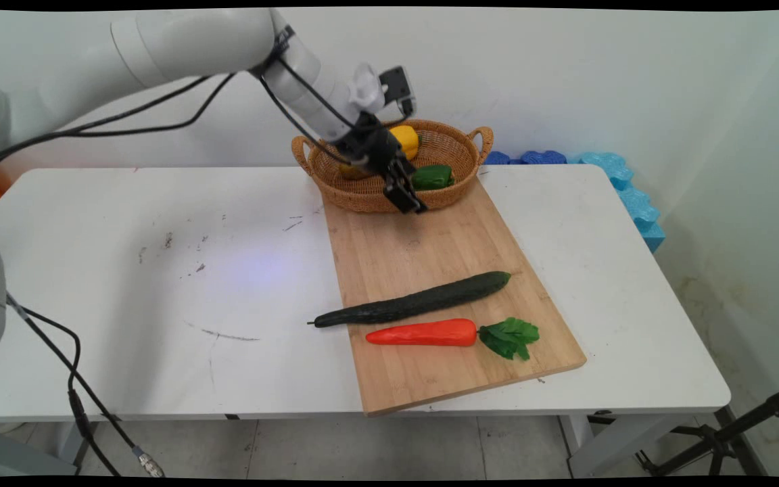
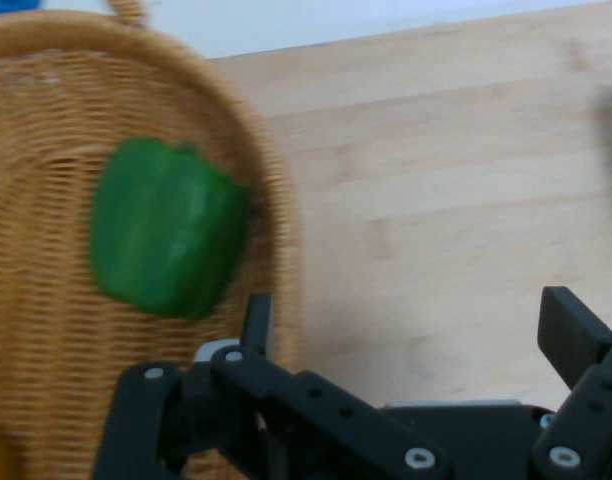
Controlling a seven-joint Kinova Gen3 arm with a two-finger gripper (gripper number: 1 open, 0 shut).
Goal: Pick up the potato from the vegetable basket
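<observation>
My gripper (image 1: pixel 408 200) hangs open over the near rim of a wicker basket (image 1: pixel 356 196), with nothing between its fingers. In the hand view the gripper (image 2: pixel 411 320) straddles the basket's rim (image 2: pixel 276 200), one finger (image 2: pixel 256 322) on the basket side and the other (image 2: pixel 571 335) over the wooden cutting board (image 2: pixel 446 190). A green bell pepper (image 1: pixel 432 176) (image 2: pixel 166 228) lies in the basket just beside the gripper. A yellow bell pepper (image 1: pixel 404 140) sits behind it, partly hidden by the hand.
On the cutting board (image 1: pixel 416 250) lie a dark green cucumber (image 1: pixel 416 298) and, nearer the front, an orange carrot (image 1: pixel 430 333) with green leaves (image 1: pixel 510 337). Blue foam blocks (image 1: pixel 623 189) line the table's far right corner. Black cables hang at the left.
</observation>
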